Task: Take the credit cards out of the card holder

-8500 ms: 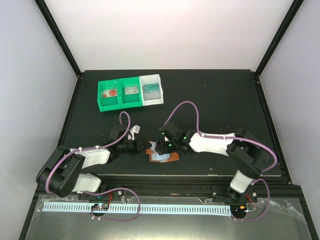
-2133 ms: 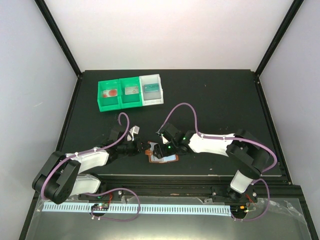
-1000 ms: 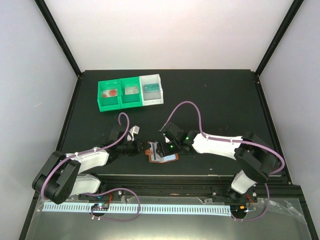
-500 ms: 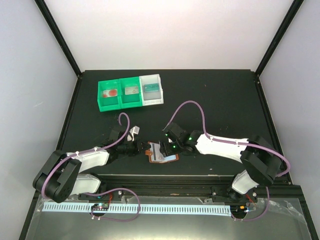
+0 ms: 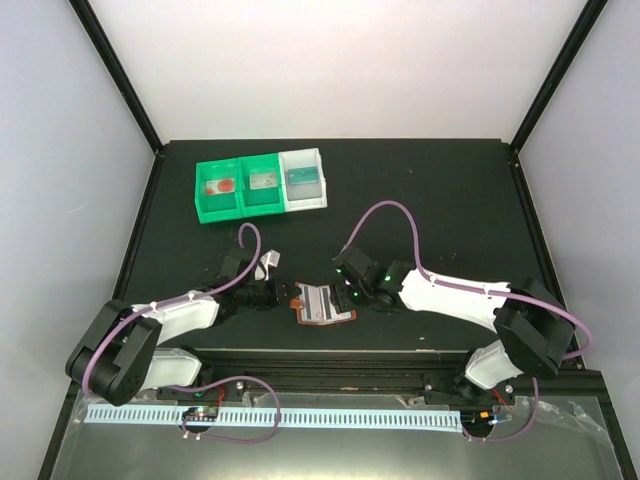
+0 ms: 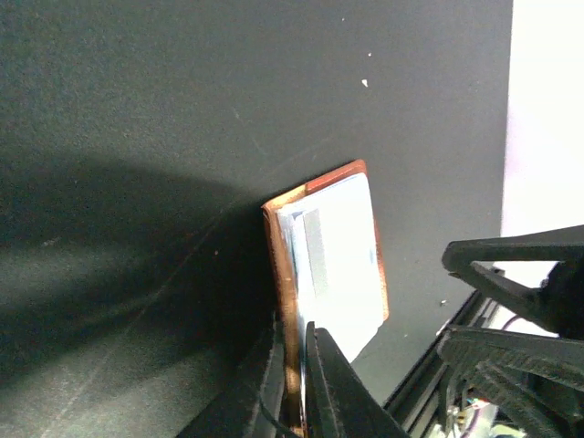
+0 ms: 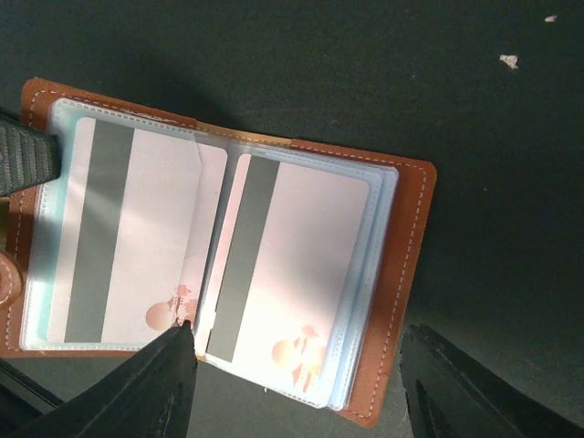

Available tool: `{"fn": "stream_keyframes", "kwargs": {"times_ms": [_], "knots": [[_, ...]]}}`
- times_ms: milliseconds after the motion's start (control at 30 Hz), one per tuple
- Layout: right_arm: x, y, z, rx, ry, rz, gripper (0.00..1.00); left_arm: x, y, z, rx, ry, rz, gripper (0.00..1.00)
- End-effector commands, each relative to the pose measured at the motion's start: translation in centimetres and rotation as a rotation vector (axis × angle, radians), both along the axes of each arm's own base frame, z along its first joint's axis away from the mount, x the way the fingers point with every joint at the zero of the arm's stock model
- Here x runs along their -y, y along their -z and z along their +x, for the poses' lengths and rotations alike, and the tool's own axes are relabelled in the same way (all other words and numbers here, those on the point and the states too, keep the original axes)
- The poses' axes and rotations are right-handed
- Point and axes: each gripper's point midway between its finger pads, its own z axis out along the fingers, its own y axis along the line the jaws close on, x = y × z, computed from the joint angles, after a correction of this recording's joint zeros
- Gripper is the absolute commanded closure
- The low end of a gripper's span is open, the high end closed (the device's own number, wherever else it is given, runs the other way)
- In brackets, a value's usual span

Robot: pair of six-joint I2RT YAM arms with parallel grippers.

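Observation:
The brown card holder (image 5: 322, 304) lies open near the table's front edge. In the right wrist view its clear pockets (image 7: 370, 274) hold two pale pink credit cards with grey stripes, one on the left page (image 7: 137, 228) and one on the right page (image 7: 297, 265). My left gripper (image 5: 291, 297) is starting to open at the holder's left edge; the left wrist view shows its fingers (image 6: 297, 392) loosening from the brown cover (image 6: 283, 274). My right gripper (image 5: 346, 293) is open just above the holder's right page, its fingertips (image 7: 315, 374) straddling the card's lower end without touching it.
Two green bins (image 5: 237, 189) and a white bin (image 5: 303, 178), each with small items inside, stand at the back left. The table's front edge and rail (image 5: 330, 352) run just below the holder. The left finger (image 7: 27, 160) shows at the right wrist view's left edge.
My right gripper has drawn back to the right, still over the holder, open. The holder now lies open with both pink cards showing. The left gripper is starting to open.

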Motion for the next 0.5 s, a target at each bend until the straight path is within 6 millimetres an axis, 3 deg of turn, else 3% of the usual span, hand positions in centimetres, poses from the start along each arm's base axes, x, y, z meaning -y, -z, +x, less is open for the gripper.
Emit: {"fn": "stream_keyframes", "kwargs": {"times_ms": [0,100,267,467], "knots": [[0.5,-0.6,0.4,0.030,0.021,-0.001,0.40,0.0,-0.7,1.1,0.037,0.008,0.059,0.88],[0.3,-0.6,0.4,0.030,0.014,0.007,0.46,-0.4,-1.2,1.5,0.054,-0.005,0.094,0.78],[0.1,-0.1,0.7,0.027,0.017,0.017,0.71,-0.9,-2.4,1.8,0.072,-0.023,0.128,0.58],[-0.6,1.1,1.3,-0.003,0.022,0.055,0.83,-0.3,-4.6,1.9,0.112,-0.012,0.079,0.52]]}}
